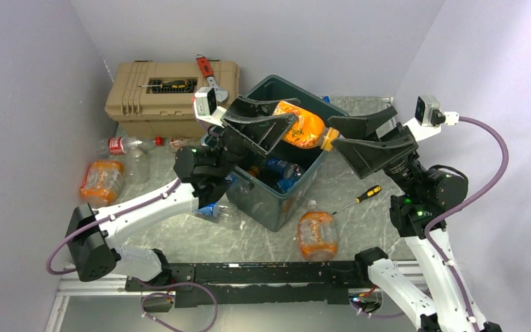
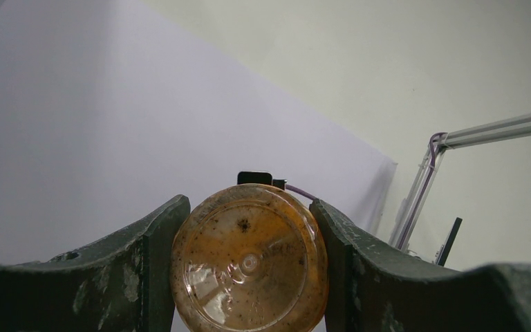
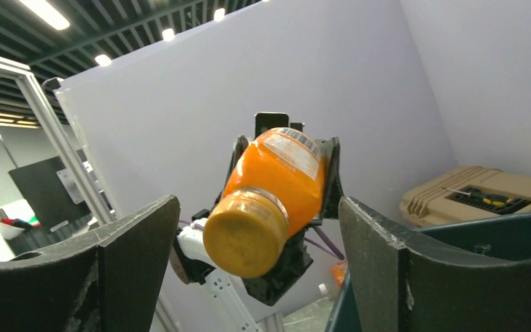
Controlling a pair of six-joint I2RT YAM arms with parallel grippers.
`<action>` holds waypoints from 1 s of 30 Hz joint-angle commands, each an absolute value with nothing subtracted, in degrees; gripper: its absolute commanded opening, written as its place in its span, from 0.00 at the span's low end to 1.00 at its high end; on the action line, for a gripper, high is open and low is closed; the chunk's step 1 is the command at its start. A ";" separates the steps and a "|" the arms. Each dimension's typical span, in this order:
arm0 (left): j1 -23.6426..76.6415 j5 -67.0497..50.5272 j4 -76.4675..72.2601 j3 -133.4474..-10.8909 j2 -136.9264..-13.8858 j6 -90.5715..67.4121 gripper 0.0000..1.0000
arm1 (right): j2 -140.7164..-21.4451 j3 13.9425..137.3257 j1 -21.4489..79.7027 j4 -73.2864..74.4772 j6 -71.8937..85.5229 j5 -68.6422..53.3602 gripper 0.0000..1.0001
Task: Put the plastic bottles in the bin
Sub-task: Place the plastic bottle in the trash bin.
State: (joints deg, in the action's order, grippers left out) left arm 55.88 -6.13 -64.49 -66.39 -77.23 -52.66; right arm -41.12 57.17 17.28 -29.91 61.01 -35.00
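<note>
While the bin stands mid-way along the table with bottles inside, you hold an orange bottle over its open top. Your left gripper pinches the body, and your right gripper is spread wide around the top end, not gripping. You are at a handover, so next close the right fingers, then loosen the left fingers. More bottles wait by the table's left and near edges.

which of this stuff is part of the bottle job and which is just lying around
Job:
- held bottle, orange, gripped by the left fingers over the bin
- binned bottles
- front bottle, orange, on the table
- left orange bottle
- red-label bottle

Lying about:
- toolbox
- wrench
- toolbox screwdriver
- table screwdriver
</note>
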 commanded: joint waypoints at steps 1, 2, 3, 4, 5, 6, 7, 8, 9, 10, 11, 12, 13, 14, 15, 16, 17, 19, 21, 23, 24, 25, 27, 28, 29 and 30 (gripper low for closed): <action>56.84 -5.87 -68.16 -69.18 -77.56 -51.98 0.00 | -42.63 61.16 19.85 -28.45 58.76 -36.18 0.86; 56.86 -5.44 -68.05 -68.92 -77.38 -51.57 0.00 | -42.97 61.54 20.65 -27.70 58.08 -36.52 0.86; 56.94 -5.08 -67.91 -68.73 -77.16 -51.17 0.00 | -43.24 62.01 21.62 -26.52 57.00 -36.47 0.87; 56.95 -4.80 -67.86 -68.53 -76.81 -50.81 0.00 | -43.32 62.43 22.63 -24.79 55.77 -35.92 0.87; 56.97 -4.68 -67.81 -68.39 -76.68 -50.46 0.00 | -43.39 62.96 24.01 -22.31 54.40 -35.27 0.87; 57.03 -4.64 -67.85 -68.40 -76.61 -50.31 0.00 | -43.65 63.22 24.93 -21.11 53.24 -34.51 0.84; 57.04 -4.68 -67.85 -68.46 -76.49 -50.09 0.00 | -43.86 63.49 25.67 -19.81 52.39 -33.93 0.79; 57.15 -4.73 -67.81 -68.47 -76.48 -49.91 0.00 | -44.09 63.37 26.42 -19.12 51.97 -33.40 0.73; 57.18 -4.74 -67.78 -68.55 -76.47 -49.72 0.00 | -44.23 63.04 27.10 -18.99 51.80 -32.93 0.68; 57.21 -4.77 -67.77 -68.59 -76.34 -49.48 0.00 | -44.40 62.56 27.76 -19.24 51.77 -32.63 0.64; 57.22 -4.77 -67.70 -68.57 -76.25 -49.17 0.00 | -44.40 61.70 28.42 -20.02 51.78 -32.23 0.62; 57.29 -4.77 -67.56 -68.47 -76.02 -48.87 0.00 | -44.32 61.35 29.00 -20.72 51.73 -31.81 0.61; 57.31 -4.71 -67.39 -68.39 -75.74 -48.53 0.00 | -44.11 60.50 29.61 -21.29 51.62 -31.22 0.58; 57.31 -4.55 -67.22 -68.19 -75.50 -48.18 0.00 | -43.92 60.05 30.15 -21.76 51.41 -30.52 0.53; 57.30 -4.59 -66.90 -67.99 -75.15 -47.83 0.00 | -43.80 59.74 30.63 -21.98 51.09 -30.01 0.49; 57.30 -4.69 -66.50 -67.80 -74.84 -47.55 0.00 | -43.59 59.45 31.07 -22.35 50.68 -29.52 0.43; 57.36 -5.18 -65.78 -67.61 -74.58 -47.16 0.00 | -43.40 59.16 31.33 -22.99 50.29 -29.00 0.35; 57.31 -7.11 -63.63 -67.71 -73.78 -46.04 0.02 | -43.16 59.32 31.63 -23.33 49.78 -28.76 0.09; 57.34 -9.53 -59.00 -67.43 -71.87 -43.60 0.33 | -43.28 61.65 31.64 -19.67 47.61 -28.69 0.00; 57.32 -10.50 -51.74 -66.84 -68.36 -39.35 0.73 | -43.01 65.12 31.62 -14.31 44.36 -29.13 0.00; 57.32 -10.45 -47.55 -66.66 -65.12 -36.52 0.91 | -42.85 67.30 31.64 -10.32 42.24 -29.14 0.00; 57.32 -10.04 -42.27 -66.64 -63.28 -33.22 0.98 | -42.81 69.88 31.64 -5.27 39.92 -28.65 0.00; 57.33 -8.86 -29.56 -68.68 -57.22 -24.53 0.99 | -43.46 76.25 31.64 6.72 35.08 -27.51 0.00; 57.35 -8.07 -21.09 -71.33 -55.24 -19.22 0.99 | -44.30 80.33 31.64 12.99 32.43 -26.98 0.00; 57.39 -7.85 -12.92 -74.94 -53.99 -13.72 0.99 | -45.74 84.87 31.64 20.72 30.14 -26.18 0.00; 57.36 -8.49 -2.60 -79.47 -53.51 -7.54 1.00 | -47.59 89.68 31.64 28.31 27.77 -25.15 0.00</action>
State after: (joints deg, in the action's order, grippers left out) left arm 57.10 -7.33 -33.74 -67.72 -60.01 -29.58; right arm -44.91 74.74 31.57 1.58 39.66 -28.29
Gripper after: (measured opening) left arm 0.993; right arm 0.438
